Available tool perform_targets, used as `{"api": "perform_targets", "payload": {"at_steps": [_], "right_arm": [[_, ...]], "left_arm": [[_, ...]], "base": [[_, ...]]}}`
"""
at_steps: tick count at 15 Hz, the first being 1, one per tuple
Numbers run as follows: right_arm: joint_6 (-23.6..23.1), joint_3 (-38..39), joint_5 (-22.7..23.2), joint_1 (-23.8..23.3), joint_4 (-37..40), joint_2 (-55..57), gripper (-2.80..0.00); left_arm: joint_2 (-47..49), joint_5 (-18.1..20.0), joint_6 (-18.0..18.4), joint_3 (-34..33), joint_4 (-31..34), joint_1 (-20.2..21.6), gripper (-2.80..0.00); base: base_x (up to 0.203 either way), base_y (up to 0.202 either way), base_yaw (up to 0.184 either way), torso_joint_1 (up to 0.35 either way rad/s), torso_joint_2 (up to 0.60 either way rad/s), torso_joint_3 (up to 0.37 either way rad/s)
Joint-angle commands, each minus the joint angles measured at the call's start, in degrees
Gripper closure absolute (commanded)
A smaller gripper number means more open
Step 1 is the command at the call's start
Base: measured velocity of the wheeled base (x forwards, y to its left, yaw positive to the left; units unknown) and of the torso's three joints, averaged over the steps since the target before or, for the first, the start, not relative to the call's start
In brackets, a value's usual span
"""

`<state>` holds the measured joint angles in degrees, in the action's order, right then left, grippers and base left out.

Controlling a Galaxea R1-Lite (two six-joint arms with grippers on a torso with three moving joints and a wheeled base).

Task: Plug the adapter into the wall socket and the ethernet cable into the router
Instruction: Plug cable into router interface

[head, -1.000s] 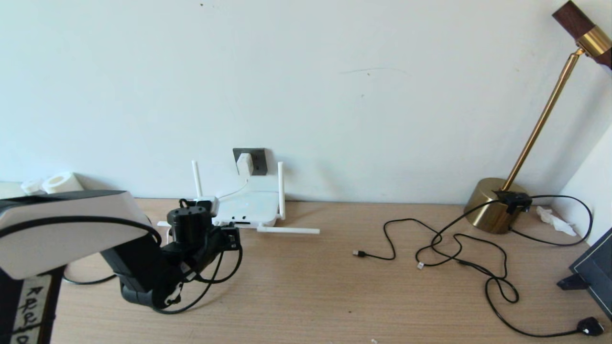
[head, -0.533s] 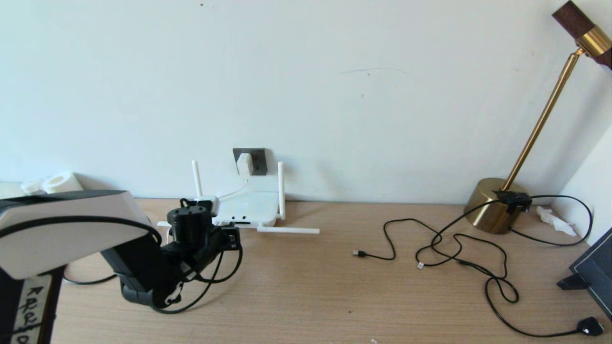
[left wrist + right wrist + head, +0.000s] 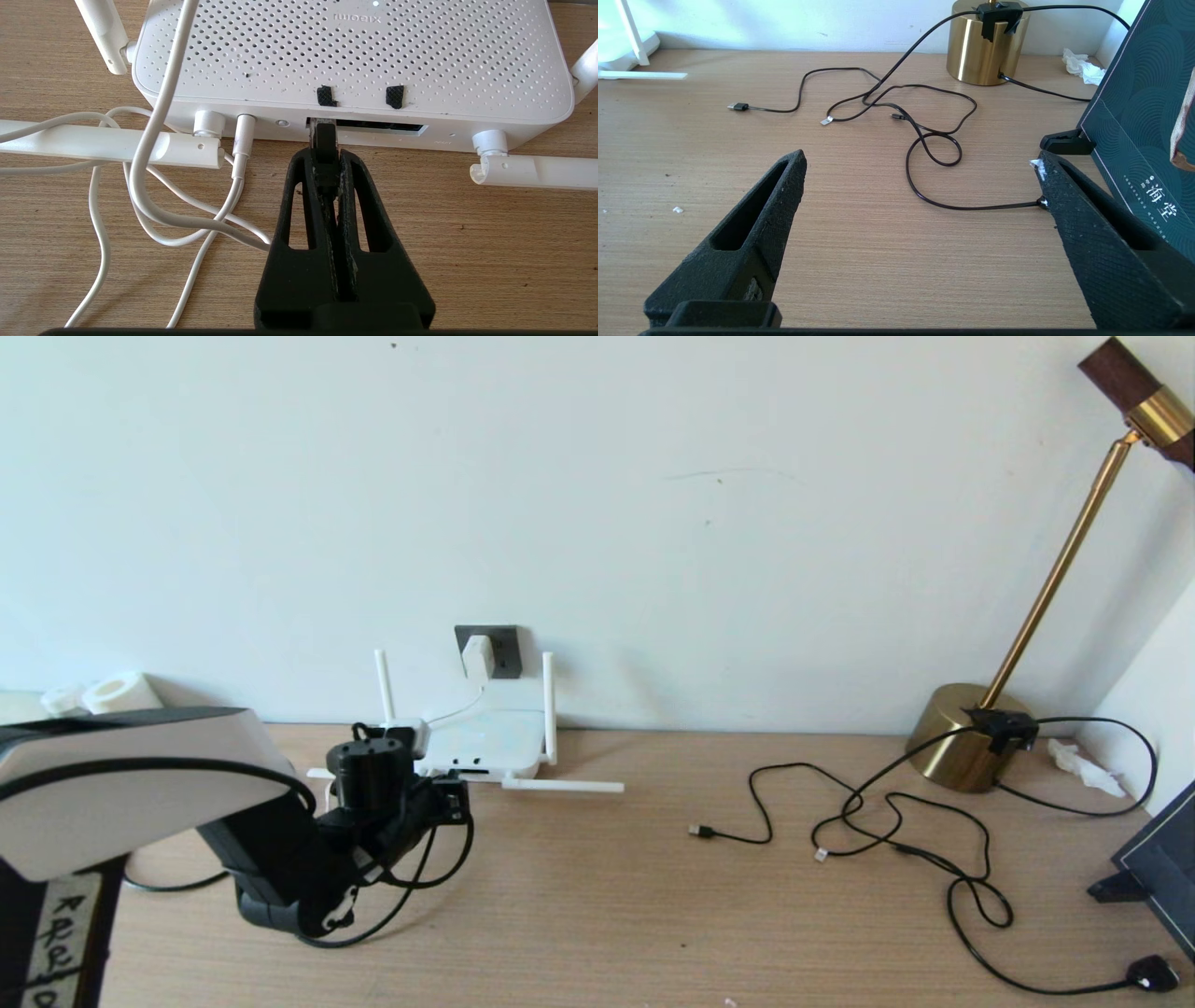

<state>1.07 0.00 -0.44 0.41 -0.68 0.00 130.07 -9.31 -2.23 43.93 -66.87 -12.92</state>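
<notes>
Left gripper (image 3: pixel 325 154) clamped on ethernet cable (image 3: pixel 323 140) connector, tip at router (image 3: pixel 355 51) port slot. Adapter (image 3: pixel 477 656) seated in wall socket (image 3: pixel 504 649). Right gripper (image 3: pixel 920 168) spread wide, empty, above desk (image 3: pixel 859 242).

No visible change: left tool (image 3: pixel 325 161) pinching ethernet cable (image 3: pixel 324 140) at router (image 3: pixel 355 56) port, as before
</notes>
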Motion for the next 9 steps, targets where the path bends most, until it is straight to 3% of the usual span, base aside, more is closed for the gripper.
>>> {"api": "perform_targets", "payload": {"at_steps": [1, 9], "right_arm": [[0.0, 0.0, 0.0, 0.0, 0.0, 0.1, -2.80], [0.0, 0.0, 0.0, 0.0, 0.0, 0.1, -2.80]], "left_arm": [[0.0, -0.1, -0.1, 0.1, -0.4, 0.0, 0.00], [0.3, -0.1, 0.0, 0.9, -0.1, 0.0, 0.00]], "base": [[0.000, 0.000, 0.000, 0.000, 0.00, 0.000], [0.000, 0.000, 0.000, 0.000, 0.00, 0.000]]}}
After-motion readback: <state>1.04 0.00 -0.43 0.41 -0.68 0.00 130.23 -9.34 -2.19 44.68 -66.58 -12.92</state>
